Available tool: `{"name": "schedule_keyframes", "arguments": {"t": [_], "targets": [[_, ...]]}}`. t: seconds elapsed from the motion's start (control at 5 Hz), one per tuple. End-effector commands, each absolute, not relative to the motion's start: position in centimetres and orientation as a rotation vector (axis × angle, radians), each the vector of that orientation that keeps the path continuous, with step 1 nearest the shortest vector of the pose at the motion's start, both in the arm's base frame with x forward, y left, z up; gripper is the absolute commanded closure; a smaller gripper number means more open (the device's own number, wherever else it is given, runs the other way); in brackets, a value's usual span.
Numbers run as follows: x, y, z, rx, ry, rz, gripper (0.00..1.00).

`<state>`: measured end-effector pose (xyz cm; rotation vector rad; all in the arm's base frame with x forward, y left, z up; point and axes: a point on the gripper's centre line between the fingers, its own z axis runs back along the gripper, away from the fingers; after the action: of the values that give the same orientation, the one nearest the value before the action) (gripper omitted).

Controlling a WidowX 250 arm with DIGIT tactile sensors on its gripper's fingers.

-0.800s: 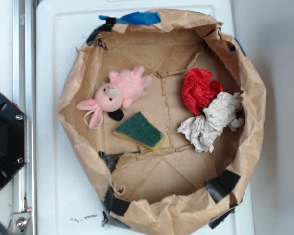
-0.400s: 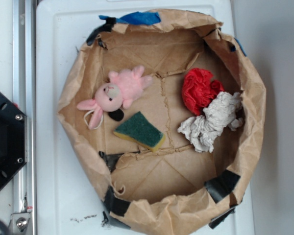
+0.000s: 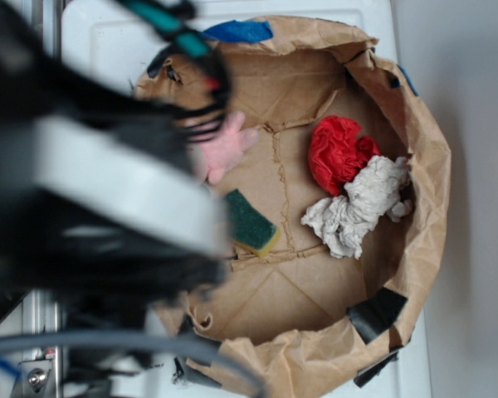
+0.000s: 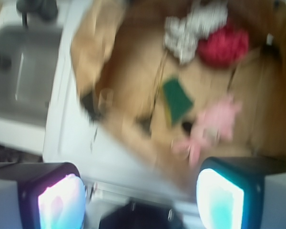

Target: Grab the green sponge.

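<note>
The green sponge (image 3: 251, 222) lies flat on the floor of the brown paper bag (image 3: 432, 166), its yellow edge facing the bag's near side. My blurred arm (image 3: 108, 191) hides the sponge's left end. In the wrist view the green sponge (image 4: 176, 98) shows well ahead of my gripper (image 4: 140, 200). The gripper is high above the bag's edge, and its fingers (image 4: 62, 202) stand wide apart with nothing between them. The wrist view is smeared by motion.
A pink plush bunny (image 3: 228, 145) lies just left of the sponge, mostly hidden by the arm. A red cloth (image 3: 339, 151) and a white cloth (image 3: 357, 207) sit at the bag's right. The bag's walls stand up all round. A grey sink (image 4: 24, 71) lies beside the white surface.
My arm has swung into the exterior view from the left, now covering the bag's left side, the bunny's head and part of the sponge. The objects have not moved.
</note>
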<state>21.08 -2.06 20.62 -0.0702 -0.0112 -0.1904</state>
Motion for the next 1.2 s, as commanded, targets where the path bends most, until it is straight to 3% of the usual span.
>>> {"name": "schedule_keyframes", "arguments": {"t": [0.0, 0.2, 0.4, 0.6, 0.8, 1.0], "targets": [[30.2, -0.9, 17.5, -0.151, -0.153, -0.458, 0.00], [29.2, 0.2, 14.4, -0.220, -0.161, -0.584, 0.00], [25.9, 1.4, 11.3, -0.196, -0.075, -0.697, 0.00], [23.9, 0.8, 10.7, -0.157, -0.040, -0.755, 0.00], [23.0, 1.0, 9.2, -0.088, -0.005, -0.789, 0.00], [22.9, 1.2, 7.3, -0.074, 0.014, -0.801, 0.00]]}}
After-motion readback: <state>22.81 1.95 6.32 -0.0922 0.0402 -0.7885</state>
